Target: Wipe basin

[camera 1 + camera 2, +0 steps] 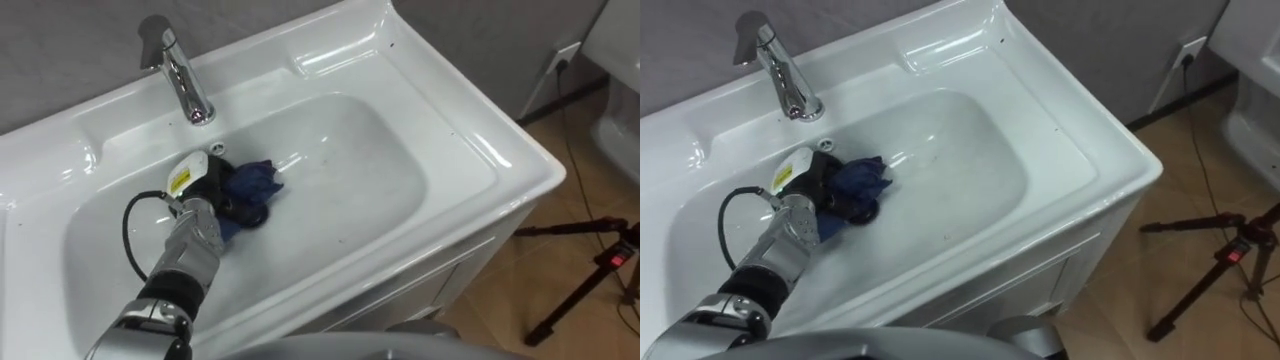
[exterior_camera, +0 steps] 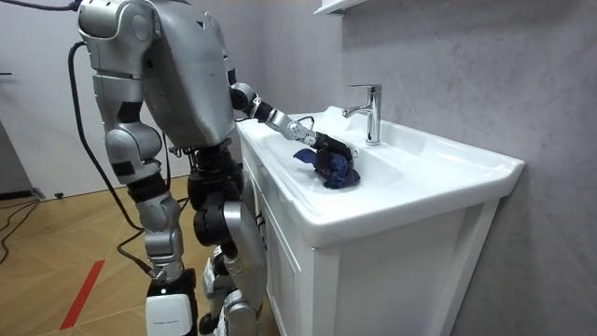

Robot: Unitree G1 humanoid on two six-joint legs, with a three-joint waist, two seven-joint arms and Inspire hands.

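Note:
A white basin [image 1: 330, 230] with a chrome tap [image 1: 180, 75] at its back lies before me. A dark blue cloth [image 1: 252, 185] is bunched on the bowl's floor, just in front of the tap. My left hand [image 1: 205, 188] reaches in from the lower left and rests on the cloth's left part, its dark fingers curled into the folds. In the room view I stand at the basin's front, left arm stretched over the rim, with the left hand [image 2: 333, 146] on the cloth [image 2: 334, 168]. My right hand [image 2: 145, 189] hangs by my side.
The basin sits on a white cabinet [image 2: 373, 280] against a grey wall. A black tripod [image 1: 590, 270] stands on the wooden floor to the right, with a cable running to a wall socket [image 1: 565, 55]. A white fixture [image 1: 615, 90] shows at the far right.

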